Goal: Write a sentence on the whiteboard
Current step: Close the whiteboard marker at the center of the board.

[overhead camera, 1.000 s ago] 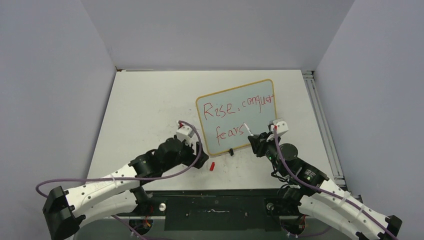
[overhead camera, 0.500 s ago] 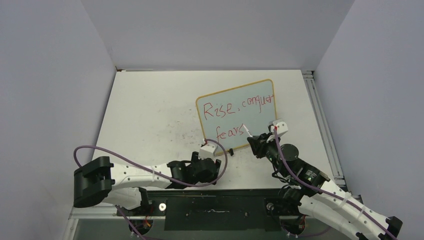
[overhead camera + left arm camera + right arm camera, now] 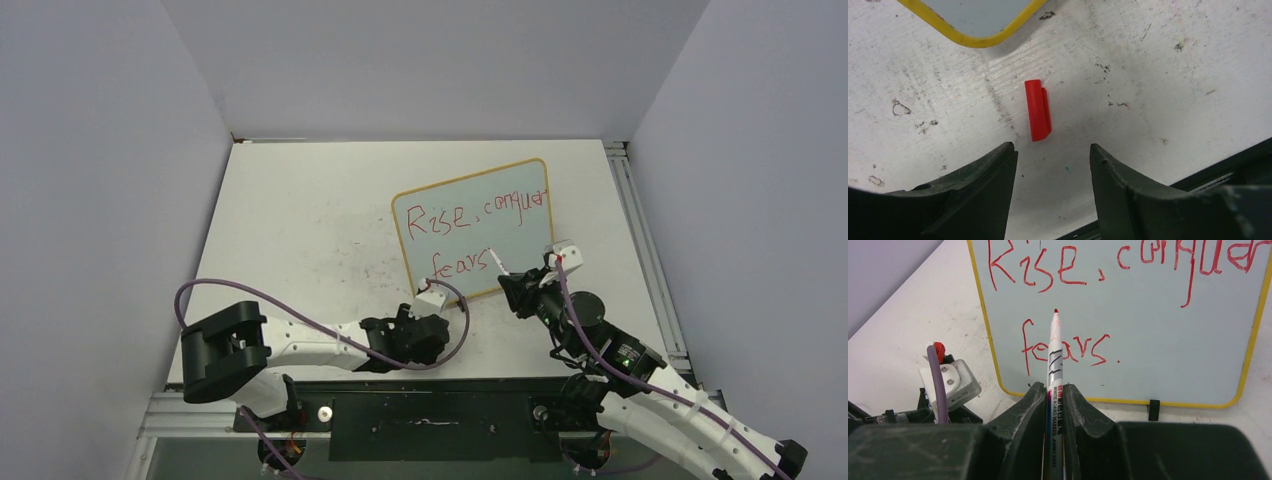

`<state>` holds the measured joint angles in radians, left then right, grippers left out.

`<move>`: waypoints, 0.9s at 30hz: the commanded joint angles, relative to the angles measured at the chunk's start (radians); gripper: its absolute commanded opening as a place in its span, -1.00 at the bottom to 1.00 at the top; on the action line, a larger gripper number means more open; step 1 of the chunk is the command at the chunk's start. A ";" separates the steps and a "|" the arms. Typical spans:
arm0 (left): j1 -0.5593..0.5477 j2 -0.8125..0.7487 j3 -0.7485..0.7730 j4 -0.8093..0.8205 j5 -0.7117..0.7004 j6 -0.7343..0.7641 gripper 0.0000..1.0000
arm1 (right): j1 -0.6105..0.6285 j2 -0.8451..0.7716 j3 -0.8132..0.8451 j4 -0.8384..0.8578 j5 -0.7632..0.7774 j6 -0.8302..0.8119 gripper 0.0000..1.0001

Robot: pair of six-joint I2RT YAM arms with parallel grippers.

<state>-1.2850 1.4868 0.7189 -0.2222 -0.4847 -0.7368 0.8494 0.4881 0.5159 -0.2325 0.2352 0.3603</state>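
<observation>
The whiteboard (image 3: 520,250) stands at the table's middle right, with a yellowish frame and black clip feet (image 3: 1153,410). The red sentence (image 3: 480,215) reads "Rise, conquer fears." in two lines (image 3: 1068,347). My right gripper (image 3: 1053,387) is shut on a silver whiteboard marker (image 3: 1054,355). Its bare red tip points at the board just above "fears", well clear of the surface. In the top view the right gripper (image 3: 515,285) sits by the board's near right edge. My left gripper (image 3: 1050,150) is open and empty, low over the table. A red marker cap (image 3: 1038,110) lies just ahead of its fingertips.
The board's near left corner (image 3: 973,15) is just beyond the cap. The left wrist (image 3: 948,382) sits close to the left of the right gripper. A metal rail (image 3: 640,240) runs along the table's right edge. The black base plate (image 3: 430,410) is at the near edge.
My left arm has swung right and down toward the near edge, so its open gripper now hovers by the red cap. My right gripper has drawn back slightly with the marker.
</observation>
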 commanded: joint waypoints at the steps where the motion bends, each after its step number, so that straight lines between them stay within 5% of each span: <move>1: 0.030 0.011 0.040 0.040 0.012 0.026 0.05 | -0.005 -0.011 0.018 0.018 0.012 0.013 -0.89; 20: 0.121 0.080 0.019 0.115 0.155 0.128 -0.32 | -0.004 -0.024 0.009 0.008 0.025 0.022 -0.89; 27: 0.122 0.133 0.050 0.082 0.172 0.180 -0.98 | -0.005 -0.022 0.024 -0.003 0.038 0.031 -0.89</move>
<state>-1.1648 1.5776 0.7467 -0.1066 -0.3626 -0.6029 0.8494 0.4698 0.5159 -0.2455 0.2451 0.3790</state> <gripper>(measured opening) 0.094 0.152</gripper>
